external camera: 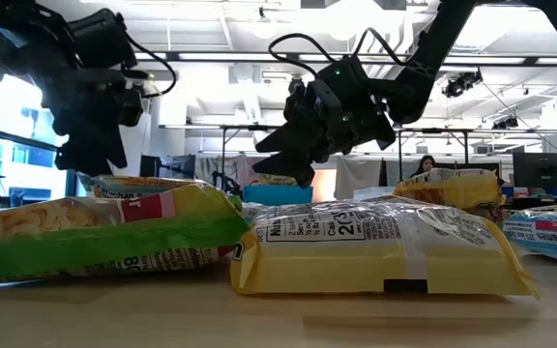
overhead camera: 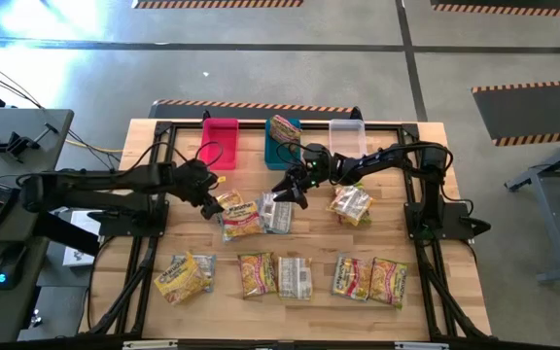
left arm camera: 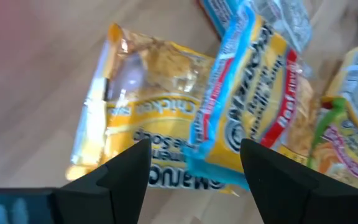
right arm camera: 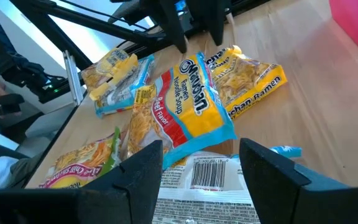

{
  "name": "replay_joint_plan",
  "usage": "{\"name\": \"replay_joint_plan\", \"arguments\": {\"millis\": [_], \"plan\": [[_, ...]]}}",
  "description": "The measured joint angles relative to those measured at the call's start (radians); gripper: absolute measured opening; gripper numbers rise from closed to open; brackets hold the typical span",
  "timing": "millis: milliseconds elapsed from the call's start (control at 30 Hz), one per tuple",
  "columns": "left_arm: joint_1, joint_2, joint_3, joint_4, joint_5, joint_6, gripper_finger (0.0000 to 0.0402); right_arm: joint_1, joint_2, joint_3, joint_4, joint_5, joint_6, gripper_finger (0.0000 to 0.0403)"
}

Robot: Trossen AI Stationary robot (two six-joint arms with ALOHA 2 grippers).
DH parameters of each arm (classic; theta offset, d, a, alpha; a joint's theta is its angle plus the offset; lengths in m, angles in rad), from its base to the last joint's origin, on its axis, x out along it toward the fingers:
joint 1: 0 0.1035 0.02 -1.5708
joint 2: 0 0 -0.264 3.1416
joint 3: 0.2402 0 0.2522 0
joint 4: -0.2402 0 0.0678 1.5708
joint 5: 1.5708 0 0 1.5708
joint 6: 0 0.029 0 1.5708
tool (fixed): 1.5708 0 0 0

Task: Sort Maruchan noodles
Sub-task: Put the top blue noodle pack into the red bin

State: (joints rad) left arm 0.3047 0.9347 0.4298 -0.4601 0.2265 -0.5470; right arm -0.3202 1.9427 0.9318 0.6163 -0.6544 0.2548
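Note:
Several Maruchan packets lie flat on the wooden table. A small pile (overhead camera: 244,216) sits mid-table: a yellow chicken packet (left arm camera: 142,106), a yellow-red beef packet (right arm camera: 188,106) overlapping it, and a silvery packet (overhead camera: 277,214) with a barcode (right arm camera: 207,177). Another packet (overhead camera: 350,204) lies to the right, and a row of packets (overhead camera: 295,277) lies nearer the front edge. One packet (overhead camera: 282,126) rests in the blue bin. My left gripper (left arm camera: 194,149) is open above the chicken packet. My right gripper (right arm camera: 201,146) is open above the silvery packet.
Pink bin (overhead camera: 220,144), blue bin (overhead camera: 272,156) and clear bin (overhead camera: 348,136) stand in a row at the table's far edge. Both grippers (overhead camera: 210,201) (overhead camera: 293,194) hover close together over the pile. A person (external camera: 425,166) sits in the room beyond the table.

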Motion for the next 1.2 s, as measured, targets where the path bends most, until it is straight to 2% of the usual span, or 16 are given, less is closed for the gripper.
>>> {"name": "replay_joint_plan", "arguments": {"millis": [133,433,700,833,1200], "plan": [[0.029,0.021,0.0,0.003,0.009,0.051,0.0241,0.0,0.0,0.0,0.0,0.002,-0.002,0.0201],[0.037,0.13,0.0,0.111,0.154,0.11,0.0241,0.0,0.0,0.0,0.0,0.011,-0.01,0.0201],[0.036,0.225,0.001,0.162,0.168,0.188,0.0234,0.0,0.0,0.0,-0.008,0.012,-0.01,0.0201],[0.035,0.233,0.001,0.174,0.169,0.236,0.02,0.0,0.0,0.0,-0.008,0.012,-0.011,0.0201],[0.035,0.21,0.001,0.172,0.169,0.375,0.0077,0.0,0.0,0.0,-0.008,0.012,-0.012,0.0201]]}}
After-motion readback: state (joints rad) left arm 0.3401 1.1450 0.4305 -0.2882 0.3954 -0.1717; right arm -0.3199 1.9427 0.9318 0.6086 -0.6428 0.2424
